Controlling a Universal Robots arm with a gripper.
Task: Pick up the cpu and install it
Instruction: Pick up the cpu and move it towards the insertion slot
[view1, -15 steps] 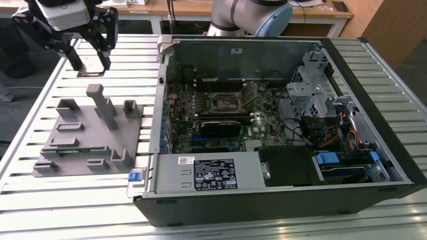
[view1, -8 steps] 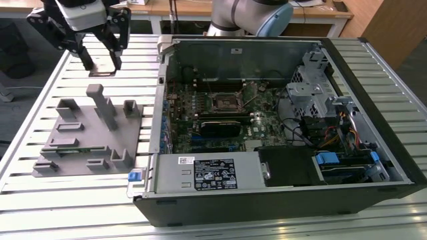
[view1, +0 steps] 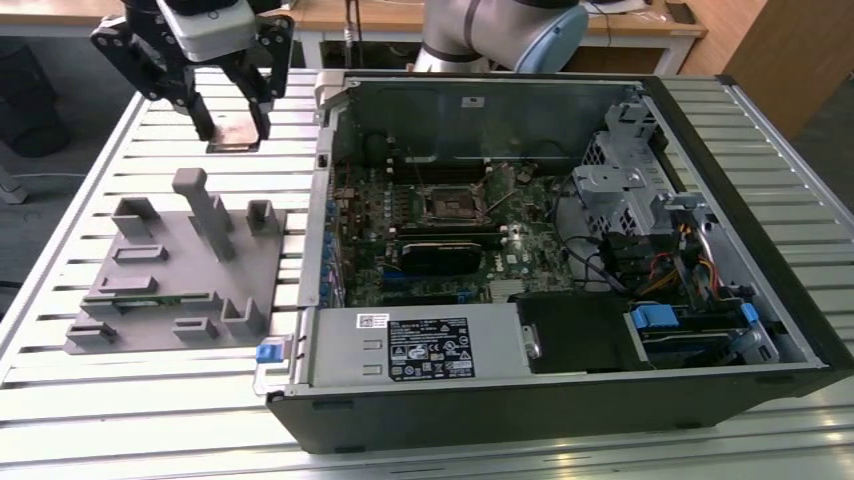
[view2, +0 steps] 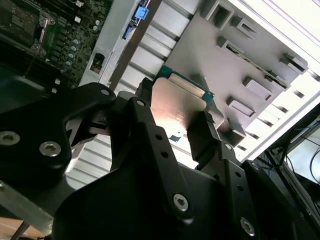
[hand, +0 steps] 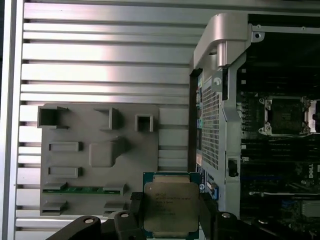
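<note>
Carry step, by my reading: black two-fingered claw (view1: 236, 134) pinched the small flat silvery-grey square cpu (hand: 171, 205) by its edges above the slatted metal desk (view1: 134, 400); the dark square motherboard socket (view1: 451, 205) sat well apart from the claw, so seating would need level, square alignment.

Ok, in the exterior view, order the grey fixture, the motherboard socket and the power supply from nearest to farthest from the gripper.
1. Grey fixture, on the table beside the case, by the gripper holding the cpu.
2. Motherboard socket, inside the case, near the exterior view's middle.
3. Power supply, at the case's near edge.
</note>
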